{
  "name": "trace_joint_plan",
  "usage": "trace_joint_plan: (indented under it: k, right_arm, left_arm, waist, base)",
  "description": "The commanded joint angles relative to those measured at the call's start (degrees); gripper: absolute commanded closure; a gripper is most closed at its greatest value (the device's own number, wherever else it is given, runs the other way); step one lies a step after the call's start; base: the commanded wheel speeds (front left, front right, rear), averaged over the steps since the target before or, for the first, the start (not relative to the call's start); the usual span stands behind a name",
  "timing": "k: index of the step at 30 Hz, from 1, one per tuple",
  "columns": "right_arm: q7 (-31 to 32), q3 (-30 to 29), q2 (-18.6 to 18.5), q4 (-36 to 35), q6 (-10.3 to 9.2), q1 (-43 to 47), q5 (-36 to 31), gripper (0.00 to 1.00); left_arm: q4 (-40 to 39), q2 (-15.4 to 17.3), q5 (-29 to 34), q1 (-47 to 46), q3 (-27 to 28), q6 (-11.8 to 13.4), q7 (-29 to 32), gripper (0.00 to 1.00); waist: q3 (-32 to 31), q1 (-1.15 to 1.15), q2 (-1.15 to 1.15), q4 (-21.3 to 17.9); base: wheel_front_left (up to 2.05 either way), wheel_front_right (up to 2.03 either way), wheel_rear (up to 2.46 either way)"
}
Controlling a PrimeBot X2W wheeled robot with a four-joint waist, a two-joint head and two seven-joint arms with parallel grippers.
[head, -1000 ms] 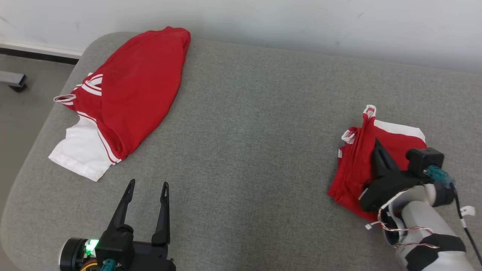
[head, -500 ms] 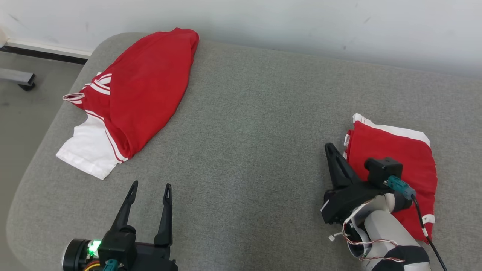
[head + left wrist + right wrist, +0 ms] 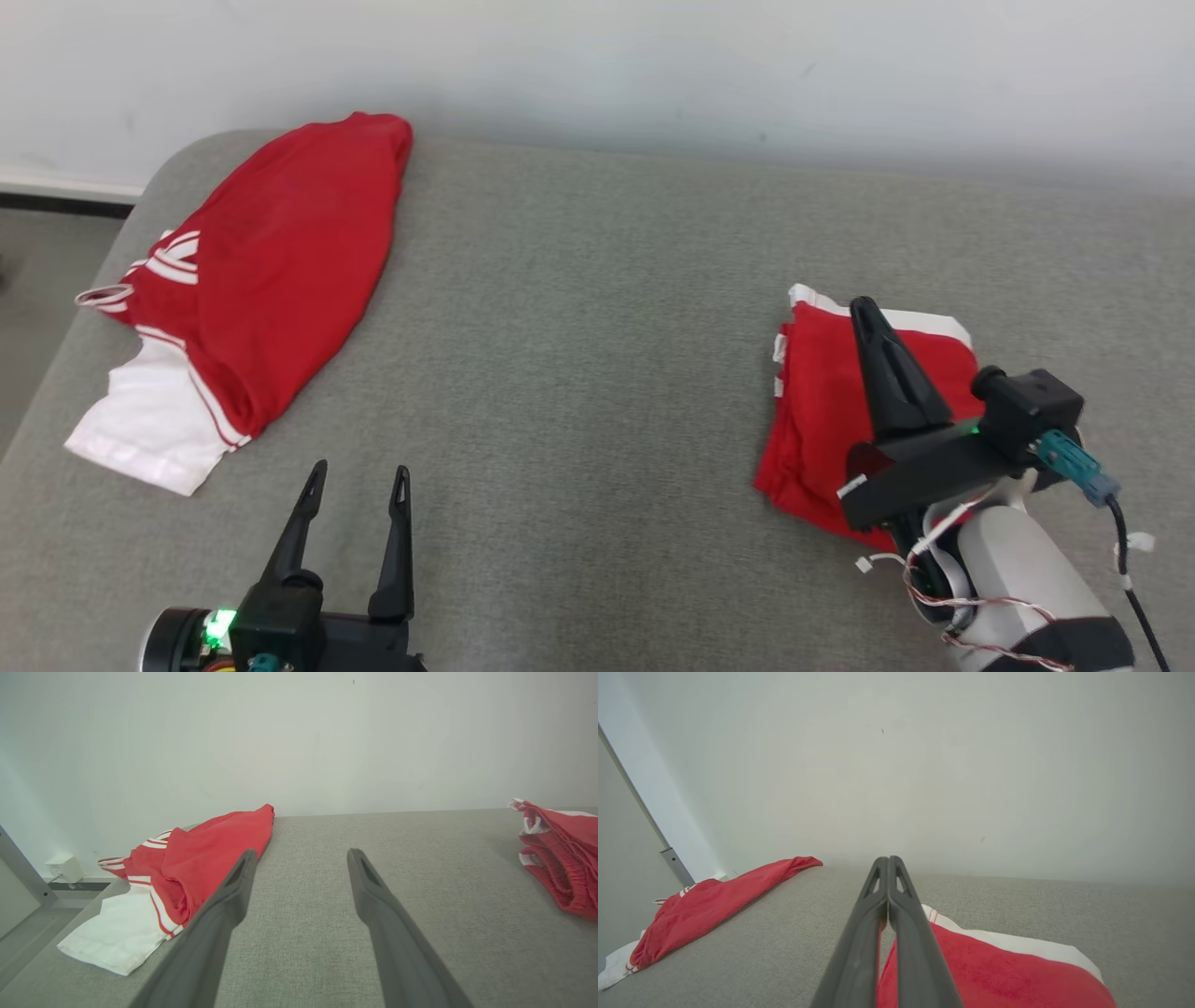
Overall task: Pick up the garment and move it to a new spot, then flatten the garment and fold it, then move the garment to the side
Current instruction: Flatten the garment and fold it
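A folded red garment with white trim (image 3: 812, 411) lies on the right side of the grey padded surface (image 3: 597, 373). My right gripper (image 3: 864, 308) stands over its far part, shut, with nothing showing between the fingers. In the right wrist view the closed gripper (image 3: 888, 858) points at the wall, and the garment (image 3: 994, 975) lies below and to its right. Near the front left edge my left gripper (image 3: 359, 469) is open and holds nothing. The left wrist view has the open gripper (image 3: 302, 854) over bare fabric, with the folded garment (image 3: 560, 858) far to the right.
A second red and white garment (image 3: 271, 271) lies spread at the back left corner, also seen from the left wrist (image 3: 205, 858) and the right wrist (image 3: 714, 905). A pale wall (image 3: 653, 65) runs behind the surface. Floor (image 3: 37, 271) shows past the left edge.
The head camera has shifted. The folded garment's bunched, raised edge has settled flat. My right gripper swung to its left side, then back over it, staying shut. The left gripper kept still.
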Motion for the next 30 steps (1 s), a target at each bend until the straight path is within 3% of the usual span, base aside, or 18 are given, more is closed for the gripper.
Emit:
trace_joint_plan:
  k: [1,10,18,23,25,26,30]
  right_arm:
    - [0.0,-0.3,-0.7,-1.0,-0.11,1.5,0.1,1.00]
    - [0.0,-4.2,-4.4,-7.0,-0.11,11.5,-0.5,1.00]
    - [0.0,-10.4,-3.1,-12.1,-0.11,21.4,-1.0,1.00]
    - [0.0,-10.8,-2.0,-14.5,-0.11,25.7,-2.4,1.00]
    - [0.0,-10.8,-1.8,-15.0,-0.11,26.4,-2.7,0.50]
    - [0.0,-10.9,-1.6,-15.0,-0.11,26.7,-3.0,0.00]
    - [0.0,-11.5,-1.0,-15.3,-0.11,27.7,-4.1,0.00]
  left_arm:
    - [-0.2,0.2,0.3,0.9,0.3,0.0,-0.2,0.00]
    - [-0.3,0.6,0.1,2.9,1.7,0.1,-0.2,0.00]
    - [-0.5,0.7,0.1,3.8,2.3,-0.3,-0.2,0.00]
    - [-0.5,0.9,0.2,4.7,2.7,-0.4,-0.2,0.00]
    - [-0.7,1.0,0.4,5.1,2.7,-0.4,-0.2,0.00]
    - [-0.8,1.0,0.5,5.3,2.7,-0.2,-0.2,0.00]
    - [-0.9,1.2,0.4,6.1,2.9,-0.4,-0.2,0.00]
  waist:
    - [-1.6,0.00,0.00,-2.6]
    - [-4.7,0.00,0.00,-7.3]
    - [-5.8,0.00,0.00,-9.2]
    - [-6.3,0.00,0.00,-9.6]
    - [-6.5,0.00,0.00,-9.5]
    - [-6.7,0.00,0.00,-9.5]
    - [-7.2,0.00,0.00,-8.8]
  base:
    - [0.00,0.00,0.00]
    - [0.00,0.00,0.00]
    - [0.00,0.00,0.00]
    - [0.00,0.00,0.00]
    - [0.00,0.00,0.00]
    - [0.00,0.00,0.00]
    - [0.00,0.00,0.00]
